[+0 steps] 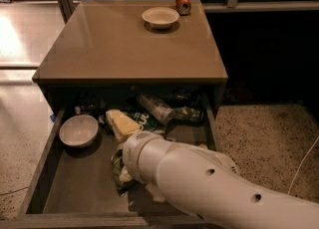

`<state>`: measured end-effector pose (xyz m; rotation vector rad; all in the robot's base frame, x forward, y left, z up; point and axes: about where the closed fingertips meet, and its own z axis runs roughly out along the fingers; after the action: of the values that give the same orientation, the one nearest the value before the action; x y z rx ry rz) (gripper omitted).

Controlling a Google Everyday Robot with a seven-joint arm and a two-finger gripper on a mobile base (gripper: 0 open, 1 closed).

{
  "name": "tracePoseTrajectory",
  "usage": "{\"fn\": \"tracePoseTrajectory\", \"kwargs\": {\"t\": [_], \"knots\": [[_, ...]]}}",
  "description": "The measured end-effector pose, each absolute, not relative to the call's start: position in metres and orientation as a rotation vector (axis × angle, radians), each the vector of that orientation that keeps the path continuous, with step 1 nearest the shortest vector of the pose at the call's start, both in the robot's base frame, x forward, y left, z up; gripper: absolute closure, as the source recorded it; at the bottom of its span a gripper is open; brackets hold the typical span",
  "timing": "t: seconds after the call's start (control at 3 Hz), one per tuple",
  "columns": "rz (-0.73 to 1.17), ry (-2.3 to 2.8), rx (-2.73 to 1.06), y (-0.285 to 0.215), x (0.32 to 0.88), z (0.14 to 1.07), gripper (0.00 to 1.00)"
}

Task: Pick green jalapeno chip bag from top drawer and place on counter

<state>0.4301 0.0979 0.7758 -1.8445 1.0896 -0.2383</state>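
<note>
Down inside the top drawer (75, 188), my hand (124, 175) is hanging at a crumpled light-green bag (117, 162), hidden behind my arm; I cannot tell its state. The green jalapeno chip bag (141, 120) is lying at its 12 o'clock, under the bench (124, 49) edge.

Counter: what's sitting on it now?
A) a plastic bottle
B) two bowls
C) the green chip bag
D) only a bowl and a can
D: a bowl and a can sit far back on the counter; the pincer is hidden under the arm, down in the top drawer.
</note>
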Motion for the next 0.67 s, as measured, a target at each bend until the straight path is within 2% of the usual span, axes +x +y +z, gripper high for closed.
{"fn": "tracePoseTrajectory", "kwargs": {"t": [0.67], "knots": [[-0.252, 1.058, -1.833, 0.1052, 0.4311, 0.7799, 0.13]]}}
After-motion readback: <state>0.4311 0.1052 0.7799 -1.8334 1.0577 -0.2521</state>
